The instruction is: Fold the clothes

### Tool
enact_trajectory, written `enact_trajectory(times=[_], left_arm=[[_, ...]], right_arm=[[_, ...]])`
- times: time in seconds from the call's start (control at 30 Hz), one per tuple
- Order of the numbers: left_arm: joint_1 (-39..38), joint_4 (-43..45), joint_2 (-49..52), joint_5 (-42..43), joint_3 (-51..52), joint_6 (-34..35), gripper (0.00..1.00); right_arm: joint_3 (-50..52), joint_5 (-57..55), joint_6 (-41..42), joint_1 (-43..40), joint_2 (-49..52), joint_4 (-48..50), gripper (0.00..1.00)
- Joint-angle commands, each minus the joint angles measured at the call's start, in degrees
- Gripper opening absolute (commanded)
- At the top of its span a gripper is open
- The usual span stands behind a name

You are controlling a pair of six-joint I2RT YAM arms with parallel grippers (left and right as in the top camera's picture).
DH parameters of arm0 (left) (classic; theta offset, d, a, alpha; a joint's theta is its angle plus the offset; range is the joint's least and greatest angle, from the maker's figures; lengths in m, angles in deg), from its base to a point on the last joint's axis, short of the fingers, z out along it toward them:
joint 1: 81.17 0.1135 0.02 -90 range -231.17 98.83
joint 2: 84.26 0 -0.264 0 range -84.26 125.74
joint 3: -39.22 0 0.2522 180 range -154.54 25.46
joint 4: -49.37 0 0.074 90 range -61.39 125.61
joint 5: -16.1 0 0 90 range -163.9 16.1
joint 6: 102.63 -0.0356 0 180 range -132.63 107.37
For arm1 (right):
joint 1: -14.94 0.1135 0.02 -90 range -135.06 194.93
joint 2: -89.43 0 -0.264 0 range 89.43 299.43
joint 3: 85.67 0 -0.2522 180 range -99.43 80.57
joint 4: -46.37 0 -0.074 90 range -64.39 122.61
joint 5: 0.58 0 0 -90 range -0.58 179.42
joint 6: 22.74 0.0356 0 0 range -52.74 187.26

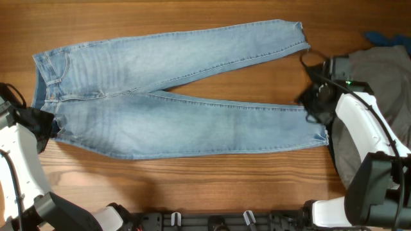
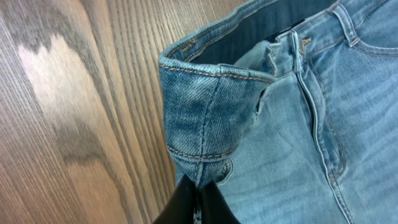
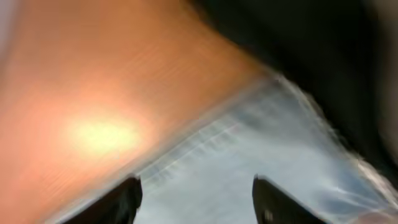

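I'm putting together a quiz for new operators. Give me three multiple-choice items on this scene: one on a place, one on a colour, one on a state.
1. The waistband of the jeans lies at:
A) the robot's left
B) the robot's right
C) the far edge

2. The plain garment beside the right arm is:
A) red
B) grey
C) white

3. The right end effector is:
A) shut on a hem
B) open above denim
C) out of view

Answers:
1. A, since the left end effector pinches the waistband's corner.
2. B, since the overhead view shows it grey.
3. B, since its jaws stand apart with denim below them.
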Motion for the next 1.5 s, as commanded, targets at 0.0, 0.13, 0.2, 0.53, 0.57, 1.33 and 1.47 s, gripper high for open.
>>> enact_trajectory(times=[0.0, 0.13, 0.2, 0.53, 0.57, 1.33, 1.47], left_arm=[[-0.2, 0.4, 0.4, 0.4, -0.8, -1.1, 0.04], [-0.2, 0.2, 0.4, 0.4, -0.8, -1.1, 0.04], [-0.2, 0.2, 0.4, 0.4, -0.8, -1.1, 0.04], [-0.2, 0.2, 0.4, 0.4, -0.8, -1.1, 0.04], [-0.2, 0.2, 0.4, 0.4, -0.8, -1.1, 0.04], [-0.2, 0.1, 0.4, -0.3, -0.8, -1.1, 0.04], [-0.2, 0.0, 0.4, -0.3, -0.8, -1.1, 0.04]], right_arm=[[-0.3, 15.3, -6.7, 0.0, -0.9, 14.2, 0.62], [-0.3, 17.7, -5.7, 0.1, 1.0, 26.0, 0.65], [-0.3, 16.6, -3.9, 0.1, 2.5, 29.6, 0.69], [-0.3, 16.0, 1.0, 0.1, 17.0, 44.3, 0.70], [-0.3, 16.0, 1.1, 0.1, 18.2, 45.8, 0.70], [-0.3, 5.6, 8.0, 0.1, 28.6, 66.4, 0.56], [-0.3, 5.0, 9.7, 0.1, 28.6, 67.7, 0.50]])
